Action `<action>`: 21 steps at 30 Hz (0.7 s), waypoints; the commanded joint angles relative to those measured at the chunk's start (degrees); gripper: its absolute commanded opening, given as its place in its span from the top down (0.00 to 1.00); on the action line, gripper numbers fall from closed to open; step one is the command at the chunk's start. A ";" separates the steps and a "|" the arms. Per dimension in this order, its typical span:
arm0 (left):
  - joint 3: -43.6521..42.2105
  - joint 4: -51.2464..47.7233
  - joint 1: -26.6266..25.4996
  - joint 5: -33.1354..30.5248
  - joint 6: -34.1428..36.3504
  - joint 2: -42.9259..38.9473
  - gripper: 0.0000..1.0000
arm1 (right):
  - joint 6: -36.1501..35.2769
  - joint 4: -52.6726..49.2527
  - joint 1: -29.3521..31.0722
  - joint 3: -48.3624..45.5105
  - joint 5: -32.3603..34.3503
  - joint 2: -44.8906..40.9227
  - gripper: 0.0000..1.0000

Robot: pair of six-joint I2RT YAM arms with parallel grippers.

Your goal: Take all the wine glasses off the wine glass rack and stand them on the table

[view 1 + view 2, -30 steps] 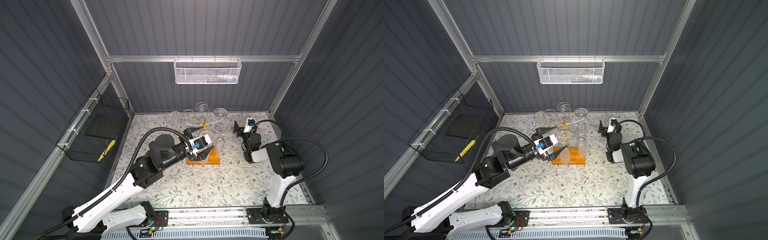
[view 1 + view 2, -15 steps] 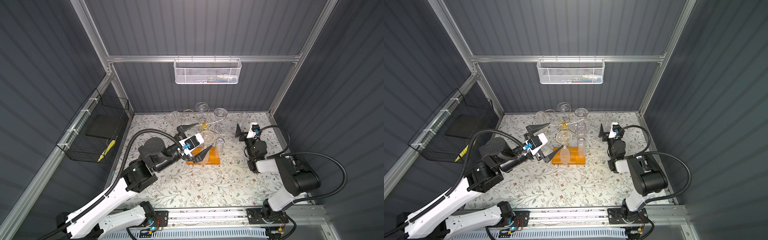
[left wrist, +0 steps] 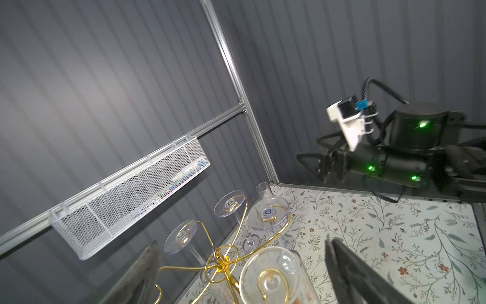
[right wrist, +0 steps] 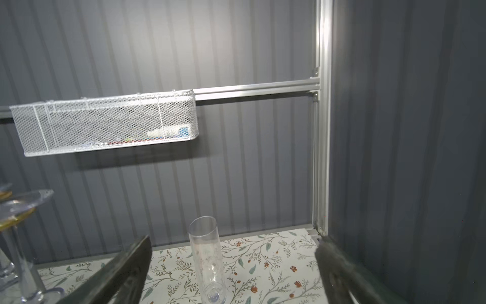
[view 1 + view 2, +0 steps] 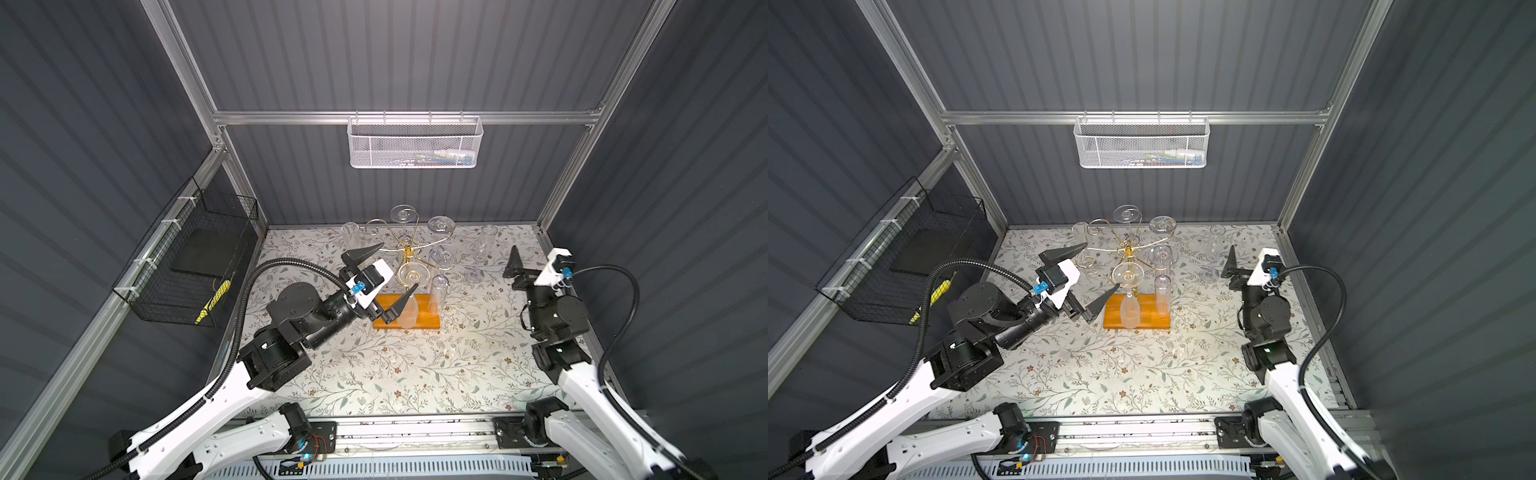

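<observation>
Drawing back from the wine glass rack point(image 5: 426, 318) since a second ago, the left gripper point(image 5: 400, 264) has spread its jaws fully wide and holds nothing. The wine glass point(image 5: 1129, 311) still hangs upside down on the front scroll arm, just ahead of those jaws, its foot beside the lower fingertip. The right gripper point(image 4: 234, 242) has also retreated, jaws wide and empty, with an upright flute point(image 4: 207, 260) standing ahead between them.

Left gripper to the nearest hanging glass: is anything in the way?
Nothing visible does. The open left gripper faces the nearest wine glass directly; an empty arm of the wine glass rack curls close beside one finger.
</observation>
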 commanded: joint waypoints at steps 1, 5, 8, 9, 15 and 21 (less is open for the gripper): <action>-0.20 2.17 -0.13 -7.85 -5.66 -0.43 0.00 | 7.85 -26.34 -0.01 5.61 5.23 -6.36 0.01; 1.15 1.15 -0.14 -13.52 -8.66 0.92 0.00 | 15.28 -43.01 -0.01 13.92 3.27 -8.57 0.01; 3.17 -1.33 -0.13 -16.94 -9.43 2.65 0.00 | 17.10 -49.60 -0.01 18.53 -3.94 -7.71 0.01; 2.81 -0.45 -0.07 -17.73 -9.18 2.78 0.00 | 18.26 -50.81 -0.01 19.54 -5.96 -7.39 0.01; 4.06 3.26 3.90 -22.99 -10.18 5.34 0.00 | 22.43 -56.97 -0.01 27.63 -15.22 -3.31 0.01; 10.90 -2.48 14.64 -14.17 -19.00 10.45 0.00 | 25.41 -59.32 0.00 34.05 -24.87 2.78 0.02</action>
